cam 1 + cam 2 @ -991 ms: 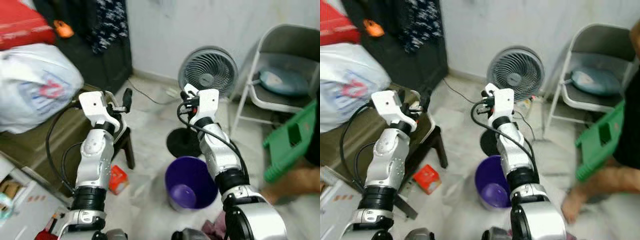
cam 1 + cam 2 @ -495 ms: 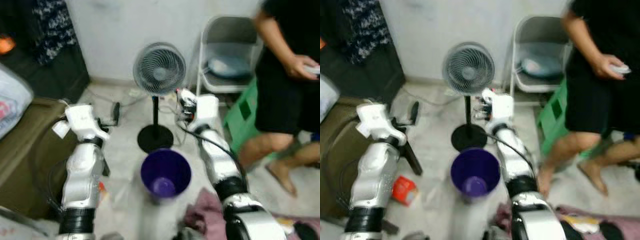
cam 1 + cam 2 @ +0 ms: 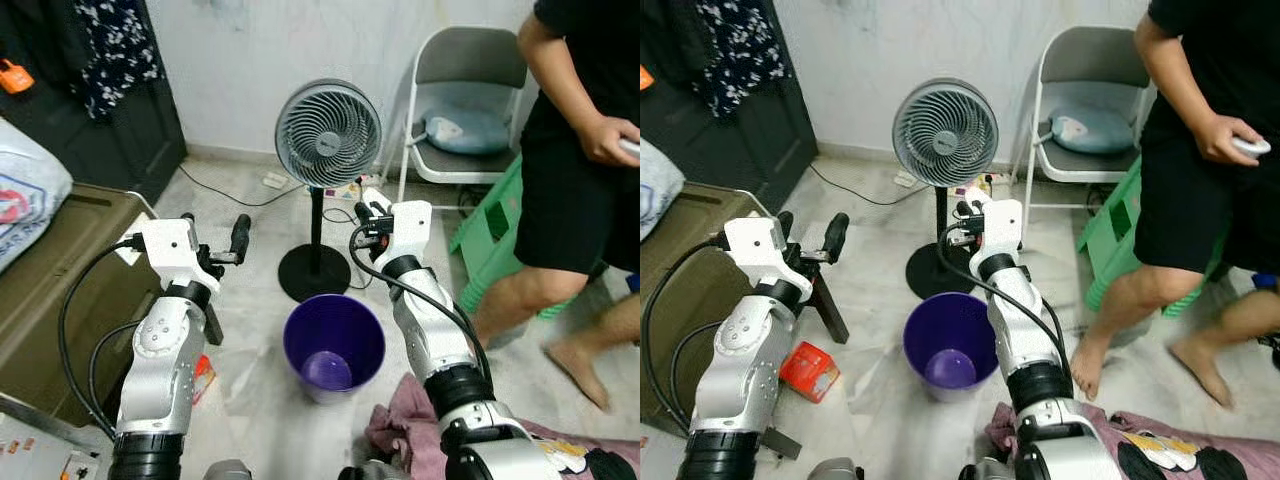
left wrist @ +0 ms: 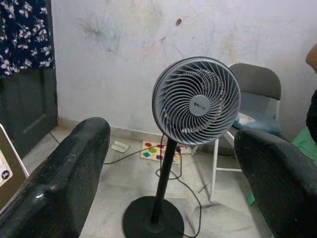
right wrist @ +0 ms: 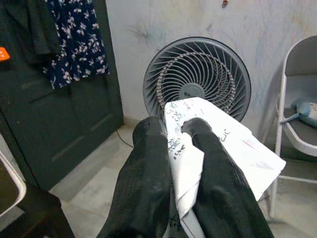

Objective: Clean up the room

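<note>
Left eye view: the left gripper (image 3: 212, 238) is raised over the floor (image 3: 250, 330) beside a brown case (image 3: 60, 270), jaws released and empty. The right gripper (image 3: 366, 207) is up in front of the fan (image 3: 328, 133), above and behind a purple bin (image 3: 334, 345) that stands on the floor between the arms. A red box (image 3: 203, 378) lies by the left arm, a pink cloth (image 3: 400, 425) by the right one.

Right eye view: a person (image 3: 1205, 170) in black stands at the right, near a grey chair (image 3: 1090, 90) and a green stool (image 3: 1110, 240).

Left wrist view: the two black fingers (image 4: 59, 183) sit wide apart, with the fan and the chair between them (well beyond).

Right wrist view: the jaws are clenched on a crumpled paper (image 5: 218, 148), white with dark print, which sticks out past the fingertips (image 5: 153, 129) in front of the fan
</note>
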